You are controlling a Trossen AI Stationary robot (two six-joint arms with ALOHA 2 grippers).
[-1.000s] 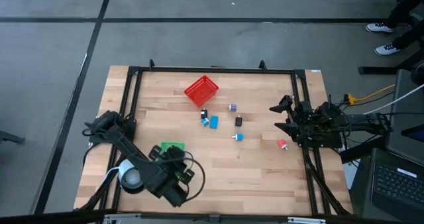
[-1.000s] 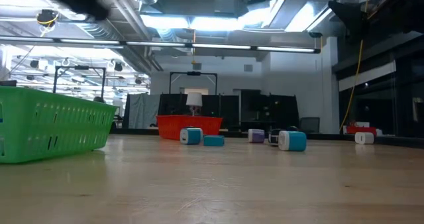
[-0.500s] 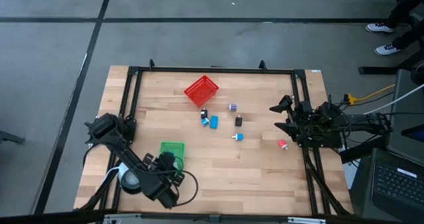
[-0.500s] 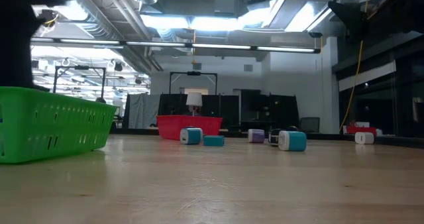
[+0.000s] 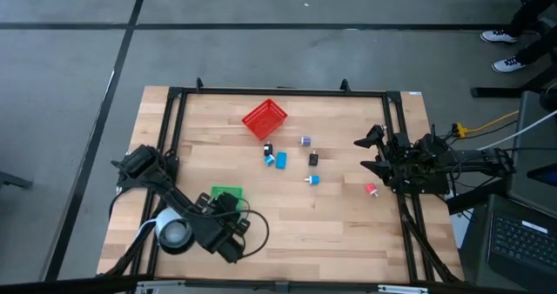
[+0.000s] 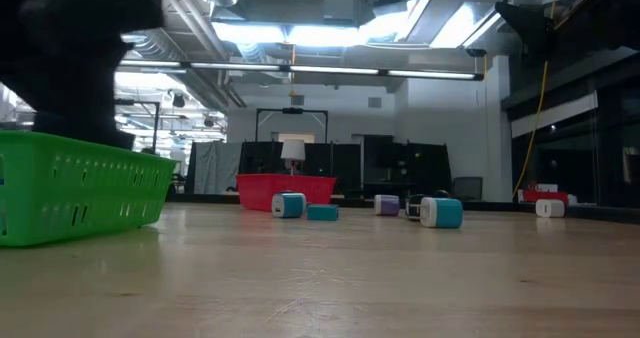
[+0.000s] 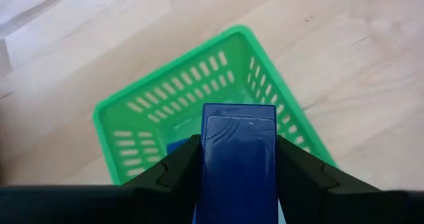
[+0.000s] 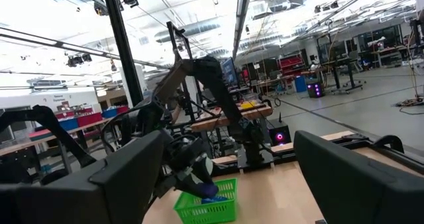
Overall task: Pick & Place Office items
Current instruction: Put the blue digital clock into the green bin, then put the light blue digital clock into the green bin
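Observation:
My left gripper (image 7: 238, 141) is shut on a dark blue block (image 7: 238, 164) and hangs over the green mesh basket (image 7: 199, 98) near the table's near left (image 5: 228, 192). A bit of blue lies inside that basket (image 7: 175, 146). The other office items lie mid-table: a blue block (image 5: 280, 161), black bits (image 5: 268, 150) (image 5: 312, 159), a purple bit (image 5: 305, 141), a blue-white piece (image 5: 312, 180) and a pink-red bit (image 5: 371, 190). My right gripper (image 5: 370, 150) waits open at the right edge. My left gripper pinches the dark blue block between its two fingers (image 7: 179, 168), one on each long side (image 7: 207, 151). The fingers come from above, slanting down toward the basket. The block is lifted clear above the green basket's open top, with its free end (image 7: 238, 111) pointing into it.
A red mesh basket (image 5: 264, 119) stands toward the far side of the table. A white round roll (image 5: 174, 233) lies by the left arm's base. A black frame (image 5: 278, 92) rims the table. Bare wood stretches along the near right (image 5: 348, 233).
The left arm drew back a little toward the near edge, then came forward again toward the green basket. In the low view its dark bulk now hangs lower, right above the basket. The block stays in its fingers. The loose items have kept their places.

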